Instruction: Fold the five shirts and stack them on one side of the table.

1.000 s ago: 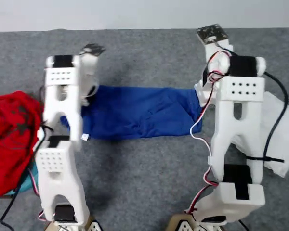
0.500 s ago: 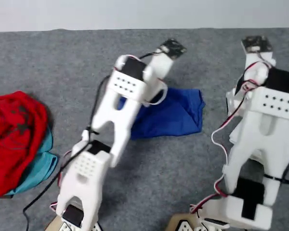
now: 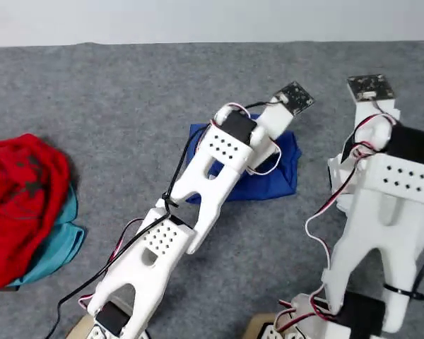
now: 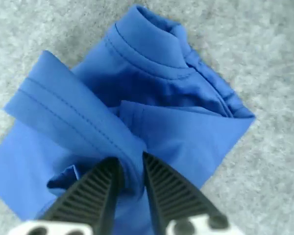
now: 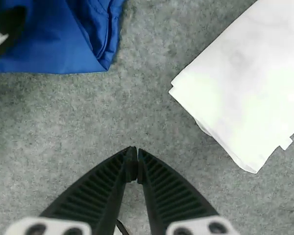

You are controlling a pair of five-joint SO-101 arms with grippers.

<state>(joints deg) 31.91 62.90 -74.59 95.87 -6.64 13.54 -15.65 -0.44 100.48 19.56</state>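
Observation:
The blue shirt [image 3: 281, 174] lies doubled over into a short bundle at the middle right of the grey table. My left arm [image 3: 226, 152] stretches diagonally across to it. My left gripper [image 4: 132, 171] is shut on a fold of the blue shirt [image 4: 186, 132], whose collar faces away from it. My right gripper [image 5: 134, 165] is shut with nothing in it, well above bare table between the blue shirt's edge [image 5: 63, 44] and a folded white shirt [image 5: 245, 88]. My right arm [image 3: 389, 176] stands at the right.
A crumpled red shirt [image 3: 21, 191] lies on top of a teal shirt [image 3: 60, 240] at the table's left edge. Open grey table [image 3: 127, 92] stretches across the back and the left middle.
My left arm has swung from the left side to the right, carrying the blue shirt's left end over onto its right half. The right arm has drawn back to the right.

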